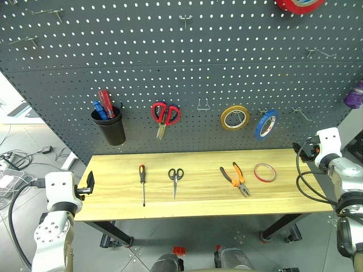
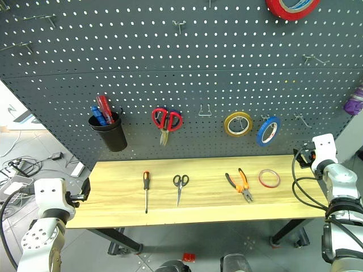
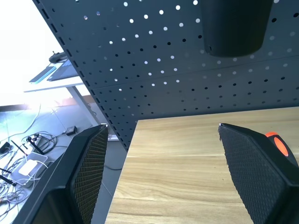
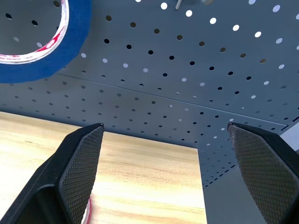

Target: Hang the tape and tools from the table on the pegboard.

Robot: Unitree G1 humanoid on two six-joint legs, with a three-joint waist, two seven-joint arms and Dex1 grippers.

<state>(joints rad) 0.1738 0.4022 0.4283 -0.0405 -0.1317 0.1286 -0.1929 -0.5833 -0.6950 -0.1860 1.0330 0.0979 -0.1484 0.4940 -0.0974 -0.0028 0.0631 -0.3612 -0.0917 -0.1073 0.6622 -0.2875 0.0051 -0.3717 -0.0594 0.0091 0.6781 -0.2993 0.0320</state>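
Note:
On the light wooden table (image 1: 198, 198) lie, from left to right, a slim screwdriver (image 1: 142, 182) with a black-and-orange handle, small black-handled scissors (image 1: 175, 178), orange-and-black pliers (image 1: 236, 179) and the thin red tape ring (image 1: 265, 172). Behind the table rises the dark grey pegboard (image 1: 187, 62) with metal hooks. My left gripper (image 3: 162, 126) is open and empty, off the table's left end; the screwdriver's handle peeks past one finger. Open and empty too, my right gripper (image 4: 164, 125) hovers at the table's right end, beside the tape ring.
On the pegboard hang a black cup (image 1: 109, 127) with red and blue screwdrivers, red-handled scissors (image 1: 164, 115), a yellow roll (image 1: 235, 117), a blue roll (image 1: 266, 123) and a red roll (image 1: 299, 4) at the top. Cables (image 1: 11, 164) lie on the floor at left.

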